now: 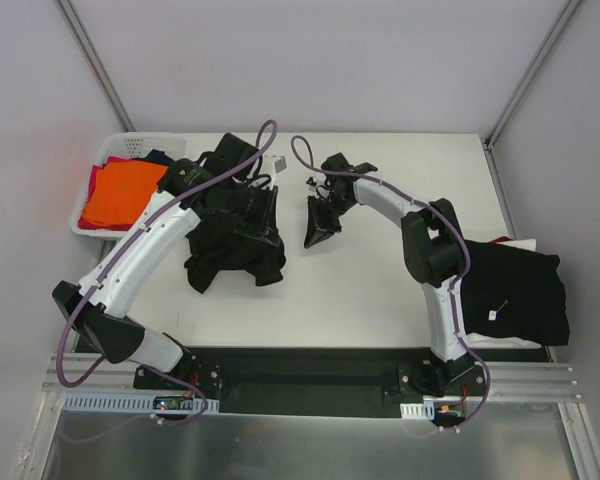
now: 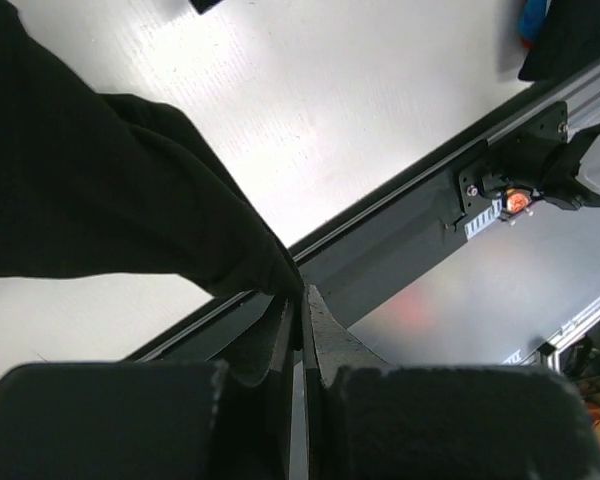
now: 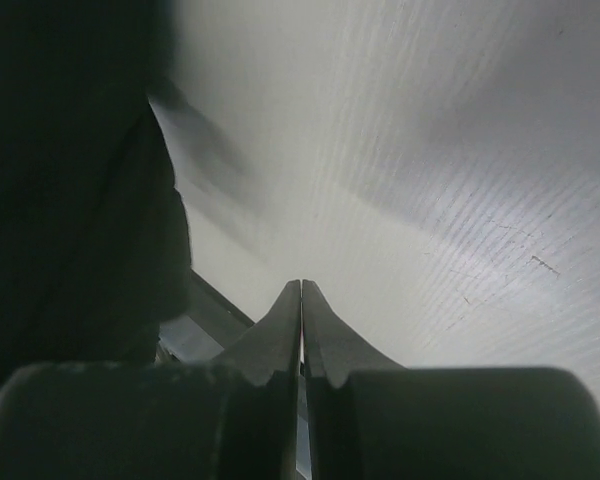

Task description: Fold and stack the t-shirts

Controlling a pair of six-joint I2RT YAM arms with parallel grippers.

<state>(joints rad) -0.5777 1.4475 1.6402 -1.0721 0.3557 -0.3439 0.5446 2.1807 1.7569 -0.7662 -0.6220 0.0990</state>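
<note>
Crumpled black t-shirt [image 1: 235, 235]: hanging left of centre over the table [image 1: 370, 290], one fold pinched in the raised left gripper [image 2: 302, 300].
Folded black t-shirt [image 1: 515, 295]: flat, overhanging the table's right edge.
Orange t-shirt [image 1: 120, 192], red t-shirt [image 1: 93, 190], navy t-shirt [image 1: 160, 157]: piled together at the table's far-left corner.

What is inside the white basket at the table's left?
An orange t-shirt lies on top, a red one peeks out beneath it, and navy cloth shows at the far end. Whatever lies under them is covered.
</note>
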